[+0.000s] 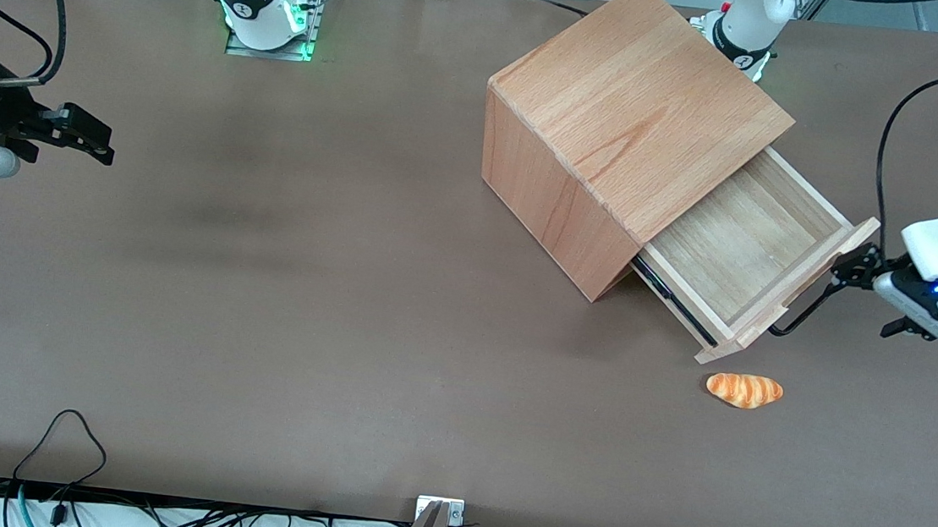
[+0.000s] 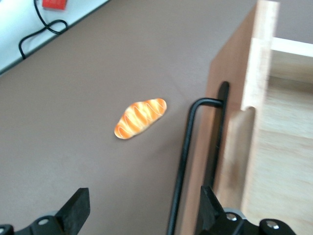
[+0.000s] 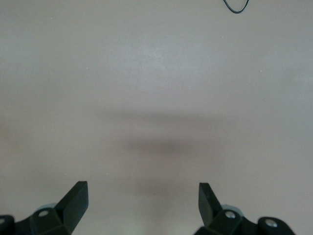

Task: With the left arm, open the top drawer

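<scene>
The top drawer stands pulled well out of the beech casing, and its pale inside floor is bare. A thin black wire handle sticks out from the flat front panel. My left gripper is at the end of that handle farther from the front camera. It is open, with the handle's bar running between its two black fingers, close to the one beside the panel. Nothing is clamped.
A small orange bread roll lies on the brown table, nearer the front camera than the drawer front. Cables and a red box lie along the table's edge.
</scene>
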Robot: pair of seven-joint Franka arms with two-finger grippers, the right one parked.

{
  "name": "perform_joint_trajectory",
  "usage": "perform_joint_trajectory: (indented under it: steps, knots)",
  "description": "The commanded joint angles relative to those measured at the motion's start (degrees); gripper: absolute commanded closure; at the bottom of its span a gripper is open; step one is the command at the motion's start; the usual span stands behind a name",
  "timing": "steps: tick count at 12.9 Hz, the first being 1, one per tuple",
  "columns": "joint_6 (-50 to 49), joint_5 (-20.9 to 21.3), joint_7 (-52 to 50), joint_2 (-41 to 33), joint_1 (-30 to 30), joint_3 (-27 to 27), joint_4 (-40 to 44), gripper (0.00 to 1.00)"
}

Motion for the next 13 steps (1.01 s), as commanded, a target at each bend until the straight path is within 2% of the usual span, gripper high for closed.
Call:
perform_joint_trajectory:
  steps: [1,3,6,10,13]
  knots:
    - [-6.0,1.3,-1.3,-1.7,0.0,0.1,1.6,0.00]
    - [-9.9,6.1,-4.1,-3.4,0.0,0.0,3.1,0.00]
    - [-12.4,6.3,-8.3,-5.7,0.0,0.2,4.0,0.00]
    - [-23.9,6.5,-29.3,-6.9,-0.1,-0.1,11.3,0.00]
    - [-27.8,6.6,-42.9,-8.3,-0.1,-0.7,12.1,0.00]
